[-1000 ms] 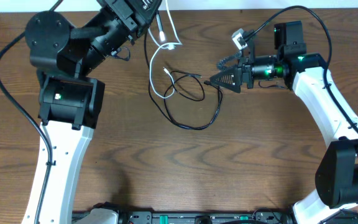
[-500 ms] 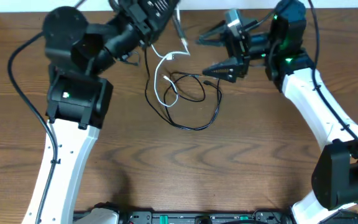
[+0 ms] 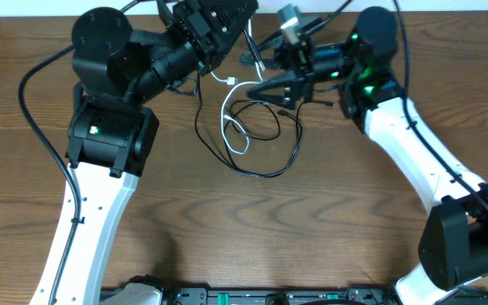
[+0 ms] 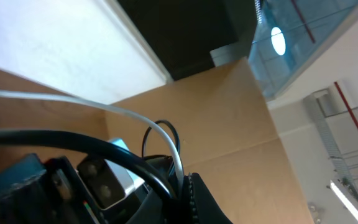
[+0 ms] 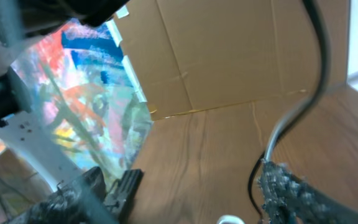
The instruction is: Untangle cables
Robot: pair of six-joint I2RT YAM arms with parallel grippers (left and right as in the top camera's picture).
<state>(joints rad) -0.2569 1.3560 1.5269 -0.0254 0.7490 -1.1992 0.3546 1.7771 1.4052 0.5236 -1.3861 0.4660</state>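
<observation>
Gripping what looks like the white cable [image 3: 227, 112], the left pincer [image 3: 242, 25] sits at the far edge of the table [image 3: 354, 212], about mid-width. Its jaws read as closed on the cord. In the left wrist view a pale cord curves down to the finger, but the contact itself is not sharp.

The right pincer [image 3: 257, 72] is just beside it on the right. Its jaws are spread wide with the white cable between them, and it points left at the top of the tangle.

From the left pincer the white cable drops to a small plug, then makes a narrow loop on the table, crossing the black cables [image 3: 265, 174]. The black ones lie in overlapping loops just under the right pincer, with one big loop reaching toward the table centre. The whole bundle sits in the far-middle part of the table, well away from the near edge and the corners.

Step in hand, as a judgement: separating the white cord from the black ones, with one end held and the second grasp not yet made.

The next move likely calls for the right pincer to close on the white cable. The two colours should then be drawn apart toward opposite side edges, slowly. The cords are thin, so finger placement must be precise, and catching both colours at once would tighten the knot.
</observation>
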